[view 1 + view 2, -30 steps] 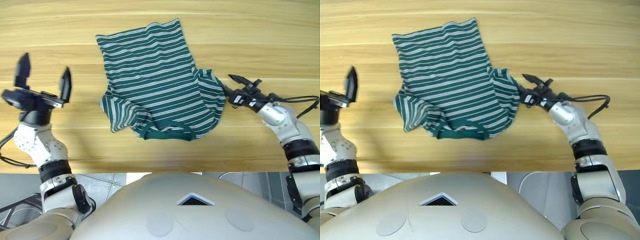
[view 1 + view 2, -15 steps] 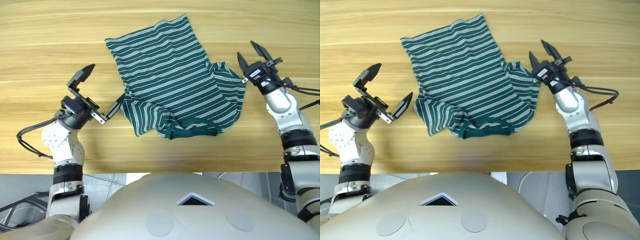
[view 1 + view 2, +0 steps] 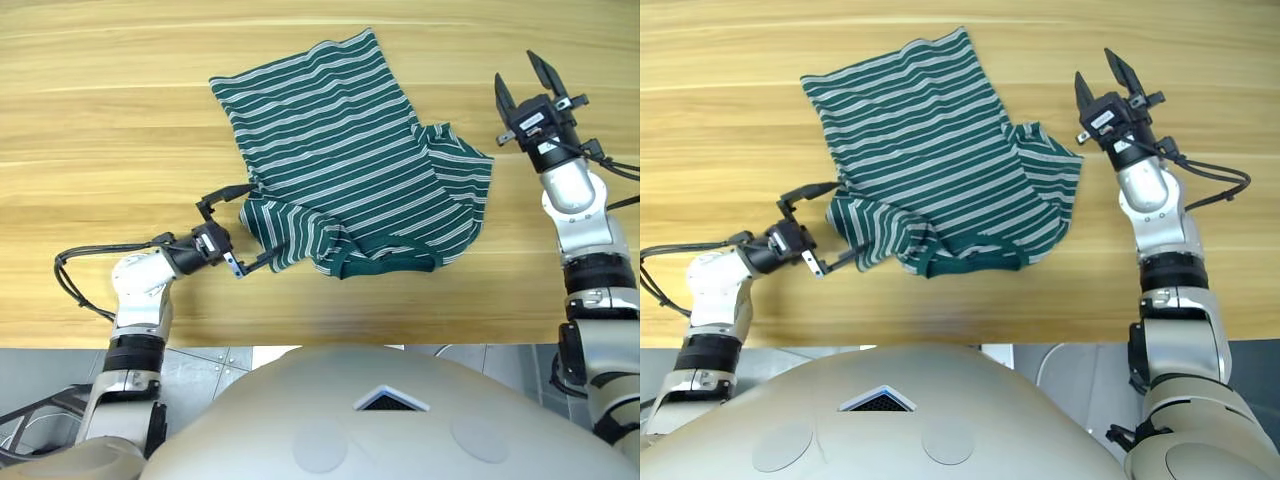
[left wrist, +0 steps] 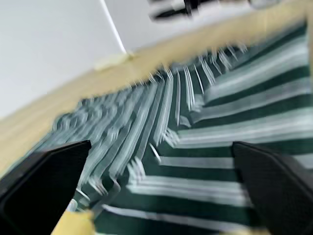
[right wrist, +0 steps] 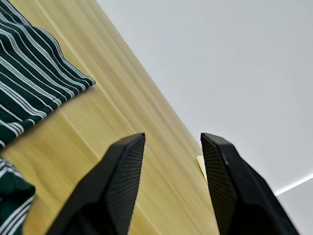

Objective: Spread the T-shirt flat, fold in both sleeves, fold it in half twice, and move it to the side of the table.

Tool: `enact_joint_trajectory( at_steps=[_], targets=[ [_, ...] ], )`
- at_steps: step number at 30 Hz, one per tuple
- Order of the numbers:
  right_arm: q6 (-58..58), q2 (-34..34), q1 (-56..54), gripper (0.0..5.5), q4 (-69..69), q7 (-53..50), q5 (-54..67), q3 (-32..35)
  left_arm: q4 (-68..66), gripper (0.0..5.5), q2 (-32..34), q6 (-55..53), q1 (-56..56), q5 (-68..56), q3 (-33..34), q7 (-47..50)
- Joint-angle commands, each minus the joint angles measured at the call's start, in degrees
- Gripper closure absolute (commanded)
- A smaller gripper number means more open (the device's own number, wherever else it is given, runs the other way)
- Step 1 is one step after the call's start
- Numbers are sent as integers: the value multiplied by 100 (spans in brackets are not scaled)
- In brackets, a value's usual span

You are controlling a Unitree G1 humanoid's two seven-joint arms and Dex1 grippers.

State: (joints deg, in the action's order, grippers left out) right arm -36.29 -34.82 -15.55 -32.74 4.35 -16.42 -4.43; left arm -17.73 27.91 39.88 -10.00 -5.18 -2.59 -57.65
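A dark green T-shirt (image 3: 340, 150) with white stripes lies rumpled on the wooden table (image 3: 100, 100), its collar (image 3: 385, 263) toward the near edge and its hem at the far side. My left gripper (image 3: 245, 228) is low at the shirt's left sleeve, open, its fingers on either side of the bunched edge; the left wrist view shows striped cloth (image 4: 205, 132) between the fingers (image 4: 44, 181). My right gripper (image 3: 517, 75) is open, off to the right of the right sleeve (image 3: 465, 175), touching no cloth and pointing away from the shirt over bare wood (image 5: 98, 122).
The table's near edge (image 3: 300, 342) runs close below the collar. Bare wood stretches left, right and beyond the shirt. Cables trail from both wrists (image 3: 70, 270).
My left gripper has swung in and come down to the left sleeve's edge. My right gripper has left the right sleeve and moved slightly farther right and away.
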Motion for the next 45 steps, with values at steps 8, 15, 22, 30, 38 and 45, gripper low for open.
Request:
enact_joint_trajectory(
  at_steps=[8,15,22,30,38,45],
  targets=[
    [164,78,-159,337,298,128,-162,-66,-70,11,665,268,89,758,-630,253],
    [427,166,-286,337,463,303,-498,-336,717,11,1896,51,-439,572,-196,250],
    [600,333,-508,337,429,303,-577,-449,-115,11,2600,216,-457,942,613,959],
    [583,337,-447,337,398,248,-567,-495,-1668,11,2573,614,501,721,603,1239],
    [344,462,-363,337,246,153,-730,-700,827,11,862,48,635,-709,42,1609],
    [308,581,-596,337,-107,-27,-893,-787,723,11,234,-853,977,1134,-1139,1876]
  ],
)
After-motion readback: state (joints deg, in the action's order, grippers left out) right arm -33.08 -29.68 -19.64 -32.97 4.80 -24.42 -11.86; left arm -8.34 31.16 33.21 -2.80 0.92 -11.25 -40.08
